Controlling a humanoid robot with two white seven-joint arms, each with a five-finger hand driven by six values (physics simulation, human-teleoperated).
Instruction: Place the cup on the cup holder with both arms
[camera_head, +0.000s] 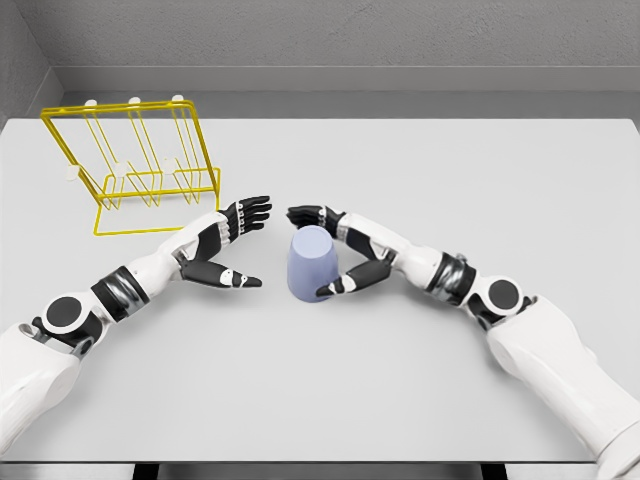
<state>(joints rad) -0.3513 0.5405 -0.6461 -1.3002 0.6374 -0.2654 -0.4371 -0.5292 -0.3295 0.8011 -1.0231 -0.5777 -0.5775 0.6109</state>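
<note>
A pale blue cup (309, 264) stands upside down near the middle of the grey table (400, 380). My right hand (325, 250) is wrapped loosely around it, fingers behind and thumb in front, spread and not clearly pressing on it. My left hand (245, 245) hovers open just left of the cup, fingers stretched toward it, with a gap between them. The yellow wire cup holder (135, 165) with white-tipped pegs stands at the back left of the table.
The table's front edge (320, 462) runs along the bottom of the view. A grey wall rises behind the table's far edge.
</note>
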